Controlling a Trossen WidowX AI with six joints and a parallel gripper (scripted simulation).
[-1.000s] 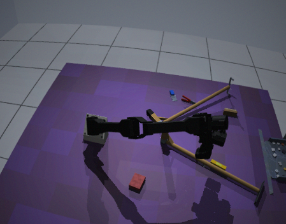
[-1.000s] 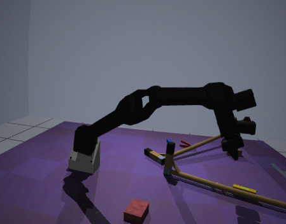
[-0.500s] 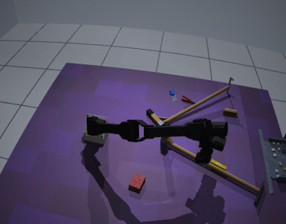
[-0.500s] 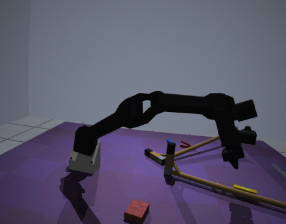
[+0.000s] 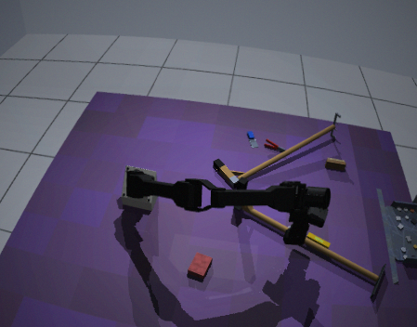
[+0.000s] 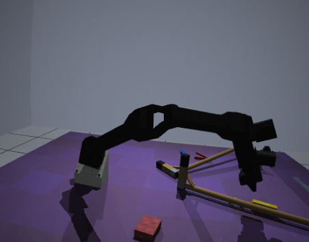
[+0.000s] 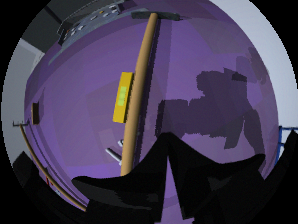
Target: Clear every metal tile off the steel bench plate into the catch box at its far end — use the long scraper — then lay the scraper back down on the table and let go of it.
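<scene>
Scraper [image 5: 344, 260]: a long wooden stick with a dark flat blade, lying on the purple table [image 5: 84, 223].
Blade end: right beside the steel plate [image 5: 399, 232].
Tiles [image 5: 408, 239]: small, on the plate.
Gripper [image 6: 250, 183]: squeezed shut, empty, above the stick.

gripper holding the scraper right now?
No. In the exterior view the gripper hangs shut and empty above the scraper, which lies on the table.
</scene>
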